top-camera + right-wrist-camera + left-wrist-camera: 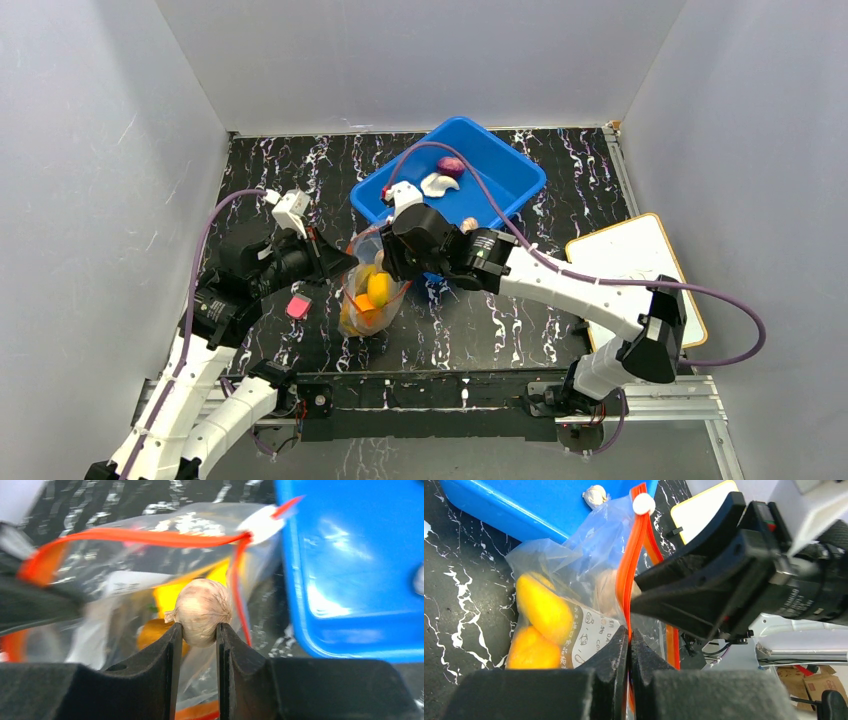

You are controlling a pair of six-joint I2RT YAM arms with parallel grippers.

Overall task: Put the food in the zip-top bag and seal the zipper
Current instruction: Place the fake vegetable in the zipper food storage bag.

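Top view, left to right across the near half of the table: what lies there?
small pink block → zip-top bag → white board, tan-edged.

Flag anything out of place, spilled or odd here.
Nothing looks spilled or damaged. One stray: a small pink block lies on the table left of the zip-top bag, apart from the blue bin.

Blk counter [480, 330] w/ white marble veins. Bright blue bin [510, 165]; in it a purple piece [451, 166] & white piece [438, 184]. Clear zip-top bag [589, 555], white label [591, 630] w/ blk print; red-orange zipper [629, 580], white slider [643, 504]. In bag: yellow fruit [544, 607], orange piece [531, 652]. Beige-white garlic bulb [202, 611]. Pink block [298, 306]. White board [625, 262], tan rim.
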